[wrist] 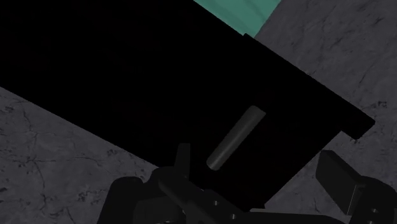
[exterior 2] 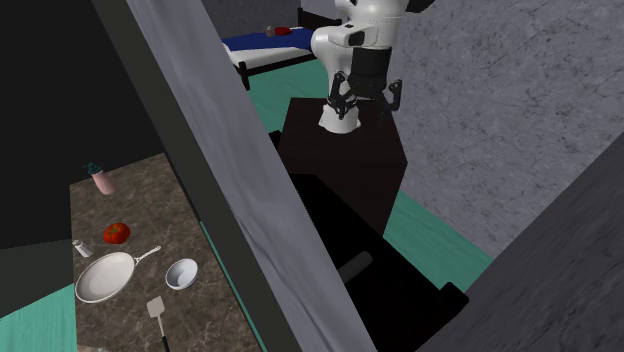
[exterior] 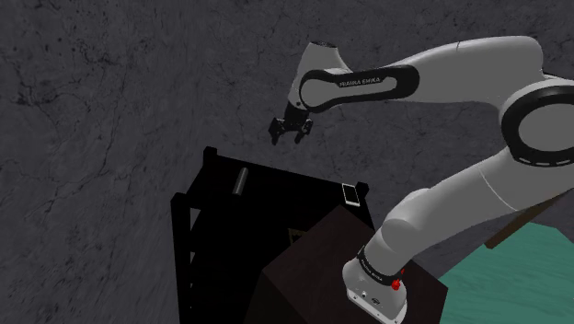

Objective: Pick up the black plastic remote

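- Across the left half of the shoulder view, a dark grey marbled surface (exterior: 92, 138).
- At lower centre-left, a black open-sided rack (exterior: 198, 248).
- On its flat top, near the frame's middle, a slim dark grey bar-shaped remote (exterior: 241, 179), lying flat and untouched.
- Up and to the right, at upper middle, the all-black two-finger gripper (exterior: 291, 132), fingers spread, clasping nothing, well apart from the remote.
- Further right on the same top, a small white-faced flat rectangle (exterior: 350, 194).
- At lower right, the dark brown box stand (exterior: 304, 267).
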